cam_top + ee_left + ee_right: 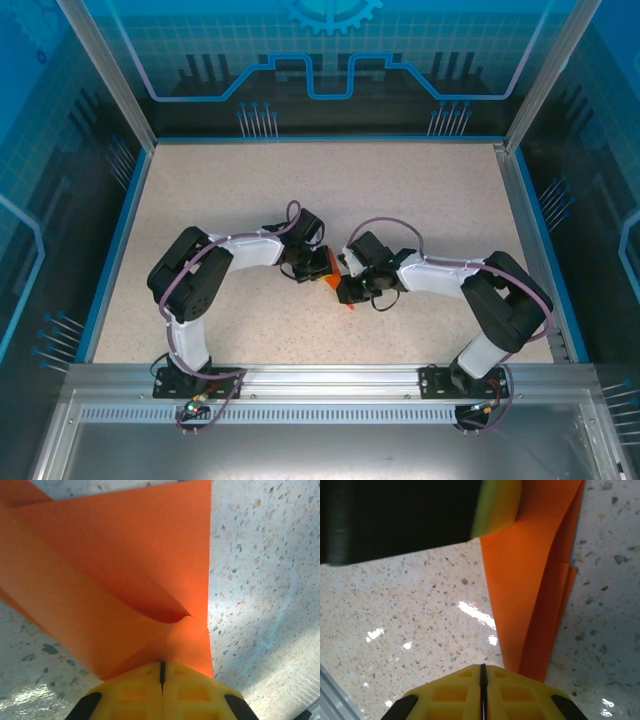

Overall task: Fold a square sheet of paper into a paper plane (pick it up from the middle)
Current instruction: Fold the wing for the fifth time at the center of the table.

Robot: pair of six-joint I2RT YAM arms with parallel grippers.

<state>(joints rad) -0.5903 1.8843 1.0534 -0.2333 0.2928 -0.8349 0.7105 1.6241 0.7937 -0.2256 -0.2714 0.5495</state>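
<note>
Both of my grippers meet over the table (250,190), a little toward 6 o'clock from its centre, with the orange sheet (333,272) between them, already creased into layers. To crease well, I should keep one grip firm as an anchor and drag the other along the fold without tearing. My left gripper (162,667) is clamped on the sheet, which fans out toward 12 o'clock. My right gripper (483,669) is pressed together too; the sheet meets its finger at 1 o'clock, but I cannot tell whether it is pinched.
</note>
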